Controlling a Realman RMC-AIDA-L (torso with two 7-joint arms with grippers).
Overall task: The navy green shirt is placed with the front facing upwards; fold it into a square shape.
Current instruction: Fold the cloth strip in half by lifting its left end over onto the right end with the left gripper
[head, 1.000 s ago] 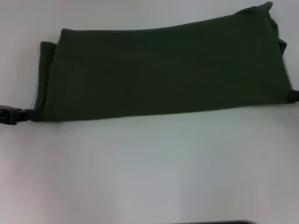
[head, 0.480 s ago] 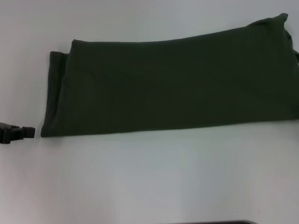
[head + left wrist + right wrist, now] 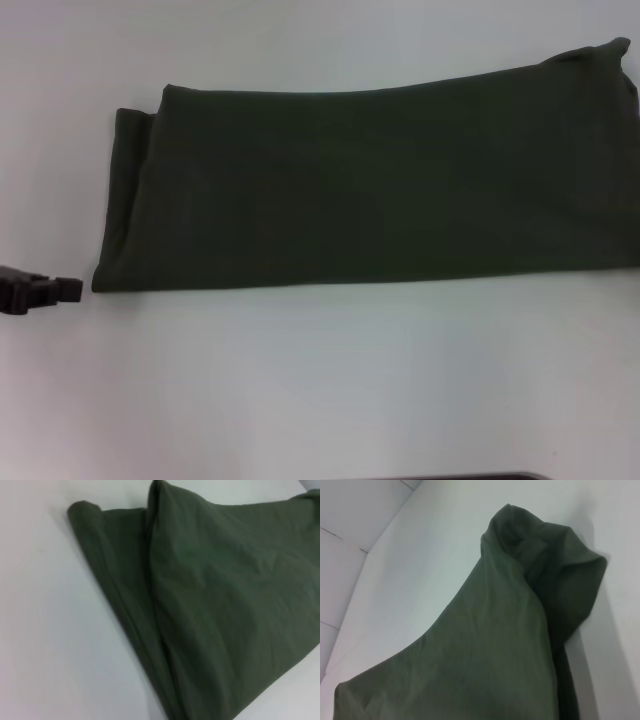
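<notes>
Olive navy green shirt folded, long axis left-right; left gripper fingers state unclear

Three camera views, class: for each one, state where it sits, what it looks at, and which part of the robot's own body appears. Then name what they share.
Head view: on the robot's head, looking forward and down at the shirt, folded into a long band on the white table; the left gripper shows beside its near-left corner.
Left wrist view: on the left arm, facing the shirt's layered end; no robot part shows.
Right wrist view: on the right arm, facing the bunched end; no robot part shows.
Shared: the shirt and table.
</notes>
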